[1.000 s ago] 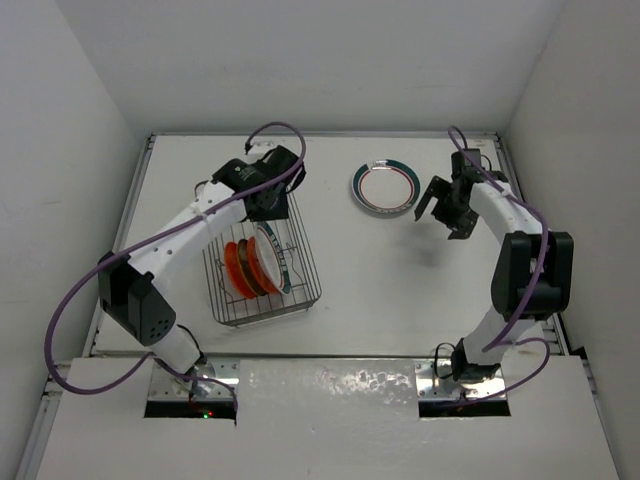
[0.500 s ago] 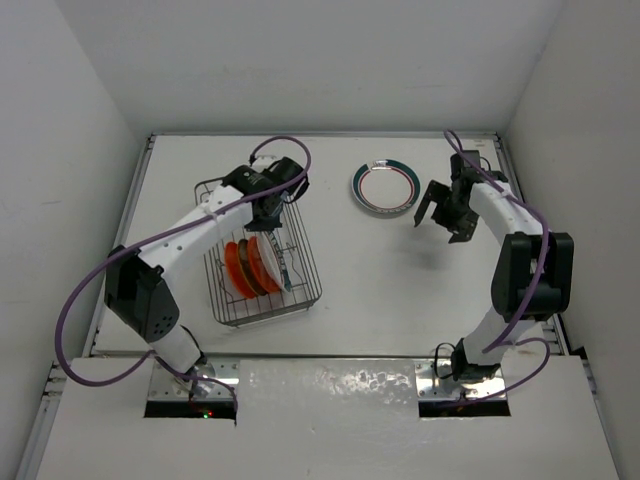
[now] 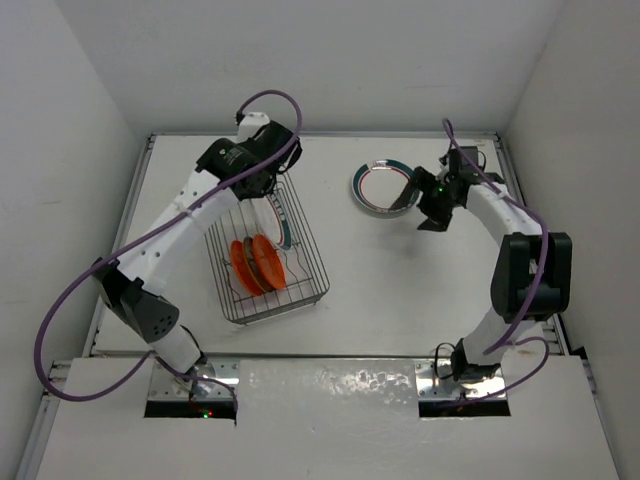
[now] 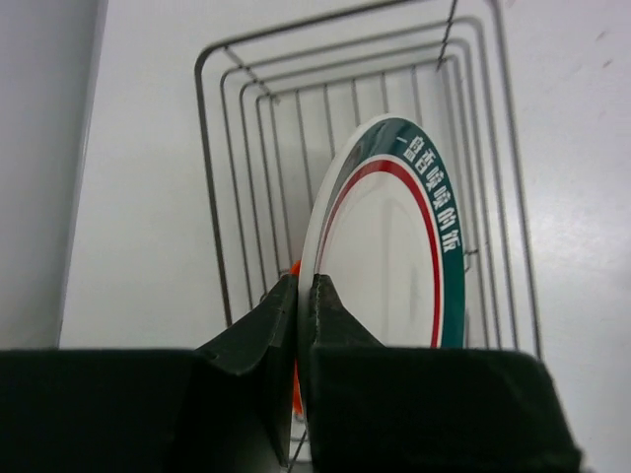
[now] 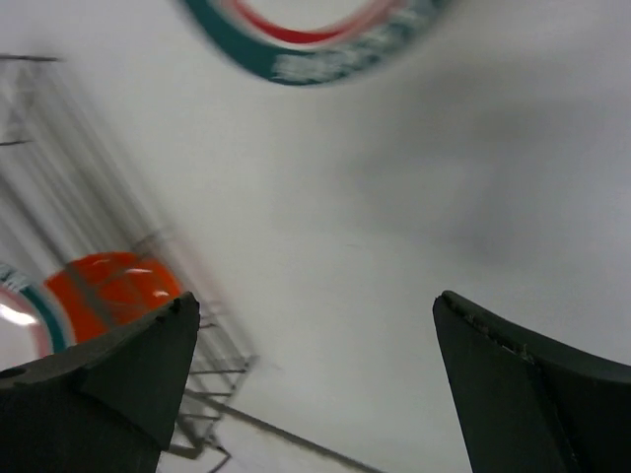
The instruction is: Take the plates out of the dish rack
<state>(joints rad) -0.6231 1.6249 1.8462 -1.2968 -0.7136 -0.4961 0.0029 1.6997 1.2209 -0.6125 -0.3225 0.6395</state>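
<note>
1. Top view: the left gripper point(image 3: 268, 196) is clamped on the rim of a green-rimmed plate point(image 3: 284, 218), which stands on edge over the far end of the dish rack point(image 3: 222, 300). Two orange plates point(image 3: 255, 264) and a brown one between them stand in the rack's middle slots. The right gripper point(image 3: 416, 208) hovers well to the right of the rack, jaws spread and empty. It is just beside an unloaded plate point(image 3: 383, 189) lying flat on the table point(image 3: 400, 290).
2. Left wrist view: both fingers point(image 4: 258, 330) pinch the held plate's near rim tightly. Rack wires lie beneath the plate. Whether its lower edge is clear of the prongs cannot be told.
3. Right wrist view: the picture is blurred. The jaws stand wide with nothing between them. The unloaded plate lies ahead, and an orange plate shows inside the rack to the left.
4. Assessment: the step in hand is lifting this plate out of the rack. The next move calls for a straight rise until the plate clears the wires, then a handover to the right gripper. The plate should be tilted flat before release. The two orange plates and the brown one between them are left to unload.
</note>
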